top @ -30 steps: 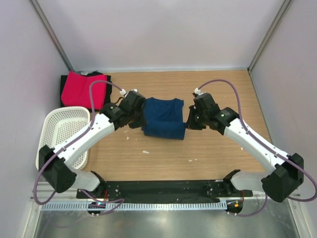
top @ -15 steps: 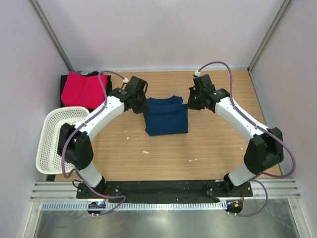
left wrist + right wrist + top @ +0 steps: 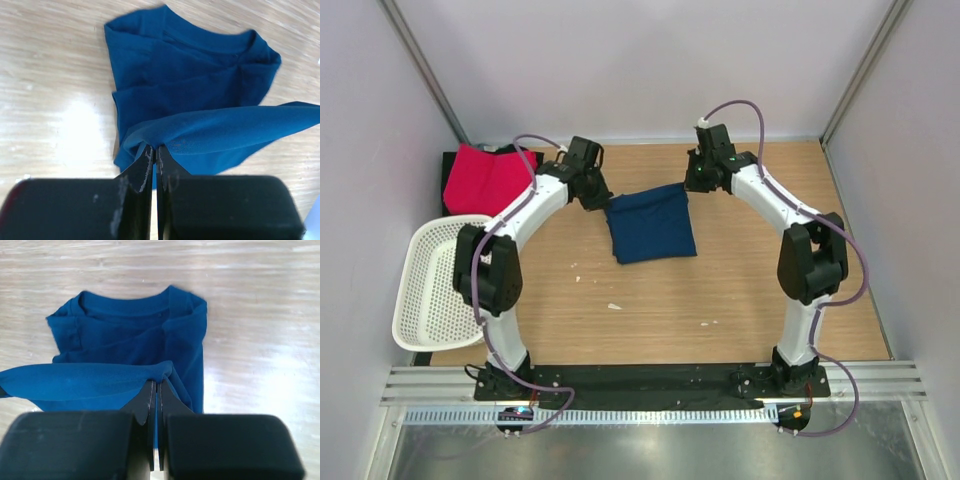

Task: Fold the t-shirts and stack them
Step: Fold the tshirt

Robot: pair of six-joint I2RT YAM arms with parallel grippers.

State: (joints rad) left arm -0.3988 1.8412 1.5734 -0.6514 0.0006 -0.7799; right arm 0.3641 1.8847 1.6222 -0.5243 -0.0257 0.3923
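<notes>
The navy blue t-shirt [image 3: 651,223] lies partly folded on the wooden table; its print is hidden. My left gripper [image 3: 603,203] is shut on its far left corner and my right gripper [image 3: 687,186] is shut on its far right corner, holding that edge lifted and stretched over the collar end. In the left wrist view [image 3: 200,100] and the right wrist view [image 3: 130,347] the collar lies flat beyond the pinched edge. The pink-red t-shirt [image 3: 485,178] lies folded on the black t-shirt [image 3: 533,159] at the far left.
A white perforated basket [image 3: 435,285] stands at the left, near the left arm's base. Small white scraps [image 3: 614,306] lie on the wood in front of the shirt. Grey walls close in the table on three sides.
Both grippers have carried the shirt's near edge away from the arms toward the collar, folding the shirt over itself. The arms are now stretched far out.
</notes>
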